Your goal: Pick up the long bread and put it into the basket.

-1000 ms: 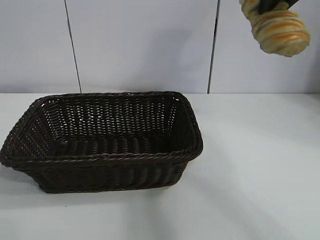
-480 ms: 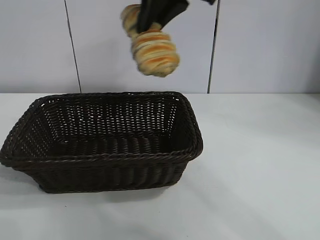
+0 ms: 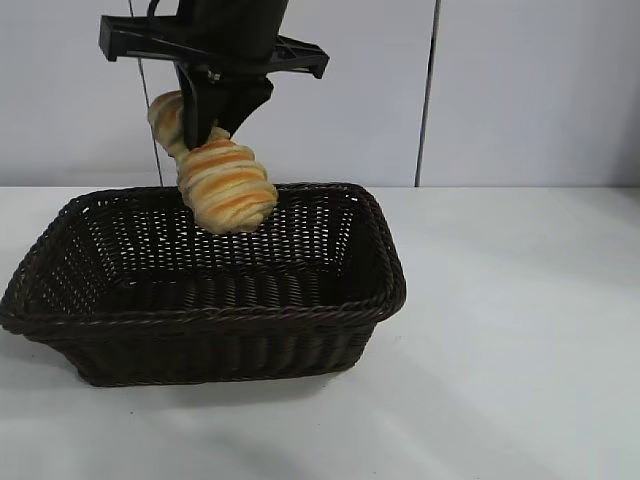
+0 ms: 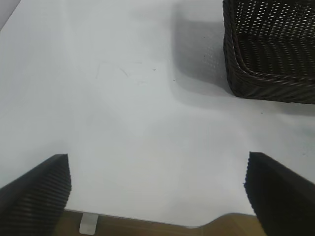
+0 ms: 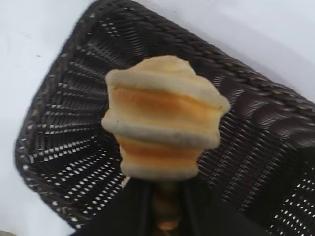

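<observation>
Long bread [image 3: 222, 180] is held in the right hand [image 3: 212, 125], whose dark fingers are clamped narrowly across its middle, so that one end juts out behind the fingers and the other hangs forward and downward. Its long axis is seen tilted, neither level nor upright, with the lower end just above the rear part of the basket [image 3: 60, 325], about level with the far rim in the exterior view. No contact between loaf and wicker can be made out. From the right wrist view the loaf [image 5: 165, 120] is seen end-on against the basket's [image 5: 59, 113] woven floor and sloping wall, which suggests that it is already lined up over the opening; a short descent and a release are judged to be all that remains.

Ridged crosswise bands of pale tan and orange-yellow are shown on the bread, giving it a lumpy, rounded outline. Dark brown open weave makes up the rectangular basket, finished with a braided rim and outward-sloping sides. A plain white desk [image 3: 520, 330] carries it.

Well off to one side, the left hand [image 4: 157, 189] is parked low over the desk with its ribbed fingers spread wide and nothing between them; the right hand is clearly the nearer one.
</observation>
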Available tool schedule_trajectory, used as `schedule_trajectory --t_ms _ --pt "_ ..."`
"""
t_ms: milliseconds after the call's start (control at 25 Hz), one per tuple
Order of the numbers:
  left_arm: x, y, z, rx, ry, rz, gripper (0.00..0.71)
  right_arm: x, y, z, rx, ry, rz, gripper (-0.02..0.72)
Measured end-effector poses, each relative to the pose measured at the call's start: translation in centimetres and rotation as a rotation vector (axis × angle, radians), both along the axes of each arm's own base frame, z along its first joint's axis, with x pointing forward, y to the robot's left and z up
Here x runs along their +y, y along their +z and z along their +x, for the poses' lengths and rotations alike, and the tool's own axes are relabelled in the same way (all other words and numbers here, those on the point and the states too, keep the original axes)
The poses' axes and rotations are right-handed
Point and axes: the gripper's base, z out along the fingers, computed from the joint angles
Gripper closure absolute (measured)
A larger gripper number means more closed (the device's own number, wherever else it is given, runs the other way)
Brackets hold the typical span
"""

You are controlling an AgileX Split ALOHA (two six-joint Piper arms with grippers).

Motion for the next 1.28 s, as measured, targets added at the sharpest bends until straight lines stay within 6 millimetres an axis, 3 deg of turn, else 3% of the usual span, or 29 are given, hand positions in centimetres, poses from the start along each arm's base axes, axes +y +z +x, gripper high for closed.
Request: schedule_trajectory --t_ms 120,240,280,400,480,600,840,1040,1200,1280 --pt "0.0 0.0 0.0 0.000 0.000 0.000 0.016 0.1 -1.3 0.3 0.000 -0.001 -0.020 0.631" --pt "0.0 0.0 0.0 0.000 0.000 0.000 0.016 0.2 -0.4 0.6 -0.027 0.000 -0.010 0.590" --pt "0.0 0.0 0.0 0.000 0.000 0.000 0.016 0.3 0.2 0.7 -0.040 0.000 -0.001 0.531" --pt "0.0 0.0 0.0 0.000 0.000 0.000 0.016 0.4 2.6 0.8 -0.065 -0.007 0.024 0.249" --pt "0.0 0.0 0.0 0.000 0.000 0.000 0.016 0.5 4.1 0.9 -0.094 -0.025 0.055 0.139" --pt "0.0 0.0 0.0 0.000 0.000 0.000 0.016 0.4 5.3 0.9 -0.111 -0.038 0.077 0.095" --pt "0.0 0.0 0.0 0.000 0.000 0.000 0.016 0.0 7.3 0.5 -0.135 -0.049 0.099 0.084" --pt "0.0 0.0 0.0 0.000 0.000 0.000 0.016 -3.4 14.2 -0.3 -0.253 -0.107 0.164 0.084" --pt "0.0 0.0 0.0 0.000 0.000 0.000 0.016 -9.4 19.9 -1.1 -0.337 -0.237 0.202 0.084" --pt "0.0 0.0 0.0 0.000 0.000 0.000 0.016 -12.2 20.9 -2.0 -0.335 -0.284 0.184 0.084"
